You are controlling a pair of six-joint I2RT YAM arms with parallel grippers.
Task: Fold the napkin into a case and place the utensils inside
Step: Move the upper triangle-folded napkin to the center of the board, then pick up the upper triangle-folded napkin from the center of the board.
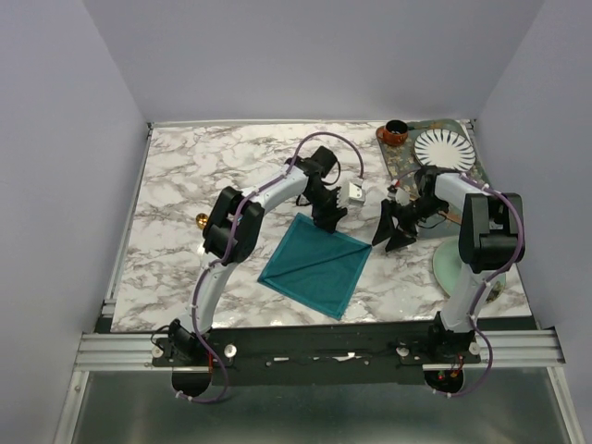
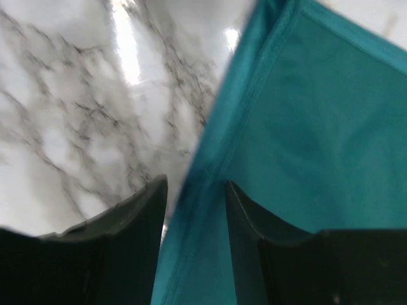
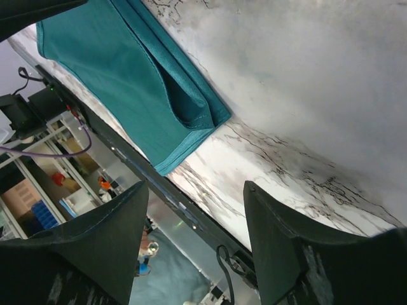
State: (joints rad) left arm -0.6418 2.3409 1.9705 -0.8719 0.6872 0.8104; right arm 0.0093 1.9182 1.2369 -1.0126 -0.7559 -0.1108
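Observation:
The teal napkin (image 1: 314, 266) lies flat as a diamond on the marble table (image 1: 185, 176), with a crease running across it. My left gripper (image 1: 328, 220) is down at its far right edge. In the left wrist view the jaws (image 2: 196, 184) stand apart astride the napkin's hemmed edge (image 2: 299, 114), with bare table showing beside one finger. My right gripper (image 1: 393, 236) hangs open just right of the napkin with nothing between its fingers (image 3: 194, 187); the doubled layers of the napkin (image 3: 127, 76) show beyond. A small gold round bowl of a utensil (image 1: 200, 220) peeks out left of the left arm.
At the back right a dark mat (image 1: 400, 165) carries a white rayed plate (image 1: 442, 148) and a small brown bowl (image 1: 395, 134). A pale green saucer (image 1: 448, 266) sits by the right arm's base. A small white box (image 1: 354, 195) is part of my left gripper.

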